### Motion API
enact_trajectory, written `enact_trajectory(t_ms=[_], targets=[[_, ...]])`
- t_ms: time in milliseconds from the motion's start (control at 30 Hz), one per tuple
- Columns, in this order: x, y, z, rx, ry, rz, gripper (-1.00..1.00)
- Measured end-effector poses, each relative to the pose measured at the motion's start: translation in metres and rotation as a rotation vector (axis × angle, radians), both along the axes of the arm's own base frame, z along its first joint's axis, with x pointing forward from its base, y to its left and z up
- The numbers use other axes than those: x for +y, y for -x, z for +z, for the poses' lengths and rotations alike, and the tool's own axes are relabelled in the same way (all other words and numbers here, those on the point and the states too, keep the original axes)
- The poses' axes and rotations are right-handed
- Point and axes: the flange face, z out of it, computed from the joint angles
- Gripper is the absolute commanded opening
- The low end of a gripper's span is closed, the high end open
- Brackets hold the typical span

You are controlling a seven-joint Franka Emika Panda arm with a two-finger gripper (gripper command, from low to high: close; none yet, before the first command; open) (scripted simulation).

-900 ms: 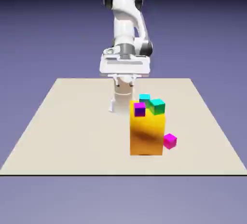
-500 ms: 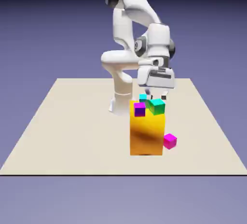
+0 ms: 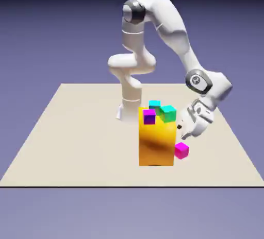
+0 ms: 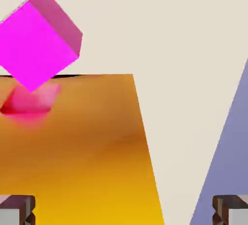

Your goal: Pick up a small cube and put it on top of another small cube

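The claw (image 3: 181, 131) hangs with its jaws spread wide and nothing between them — the two finger tips (image 4: 17, 209) show far apart at the bottom corners of the hand view, touching neither cube nor block. In the exterior view it sits just to the right of the orange block (image 3: 156, 142), above the pink cube (image 3: 181, 150) and apart from it. That pink cube rests on the table (image 3: 77, 130) at the block's lower right corner, just beside its side face. On top of the block, from left to right, stand a purple cube (image 3: 149, 116), a cyan cube (image 3: 154, 103) and a green cube (image 3: 167, 112). The table is plain beige — behind it a blue-violet backdrop (image 3: 51, 37). No writing shows anywhere.
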Motion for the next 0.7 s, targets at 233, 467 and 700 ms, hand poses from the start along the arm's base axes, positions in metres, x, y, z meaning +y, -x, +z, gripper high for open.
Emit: enact_trajectory(t_ms=[233, 467, 700], targets=[[0.029, 0.044, -0.057, 0.037, 0.255, 0.235, 0.00], [0.044, 0.096, -0.102, -0.101, 0.363, 0.421, 0.00], [0.017, 0.089, -0.150, -0.135, 0.332, 0.478, -1.00]])
